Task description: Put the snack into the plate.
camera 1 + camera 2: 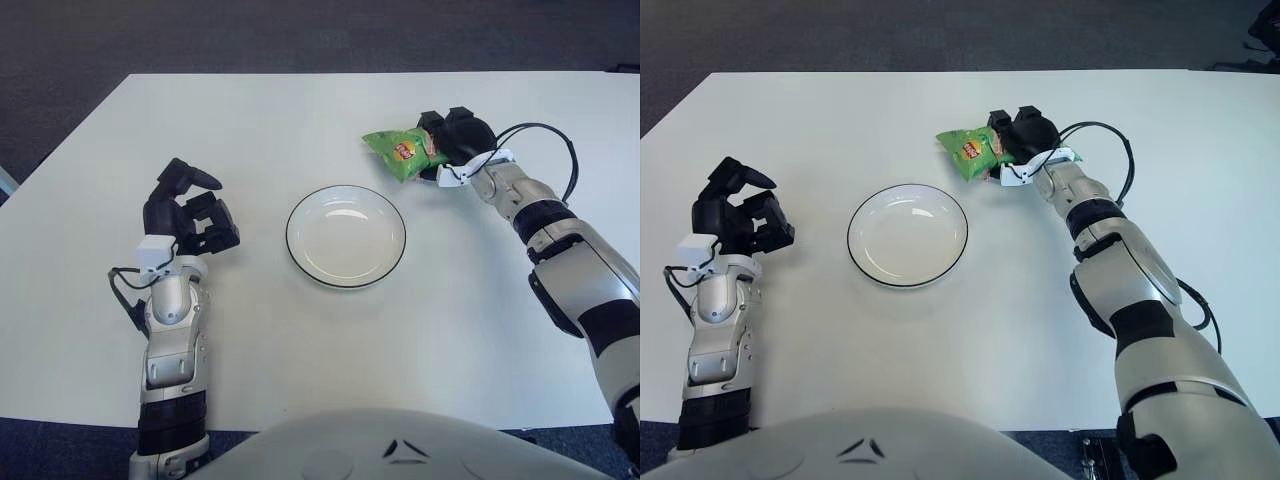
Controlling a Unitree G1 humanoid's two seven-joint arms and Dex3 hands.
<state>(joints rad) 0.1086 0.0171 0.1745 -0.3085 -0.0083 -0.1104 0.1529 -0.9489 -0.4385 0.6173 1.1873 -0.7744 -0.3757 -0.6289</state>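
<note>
Snack (401, 153) sits clasped in the right hand (455, 138), apparently just off the bench (300, 370), far-right of the empty plate (345, 236). Carrying over and release remain. Left hand (188, 212) shows curled, left of the plate.

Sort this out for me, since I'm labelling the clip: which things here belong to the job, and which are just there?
Part of the job:
- green snack bag, gripped by the right hand beyond the plate, toward its right
- white plate, holding nothing yet

Just there:
- left hand, idle, showing left of the plate, fingers curled on nothing
- white table
</note>
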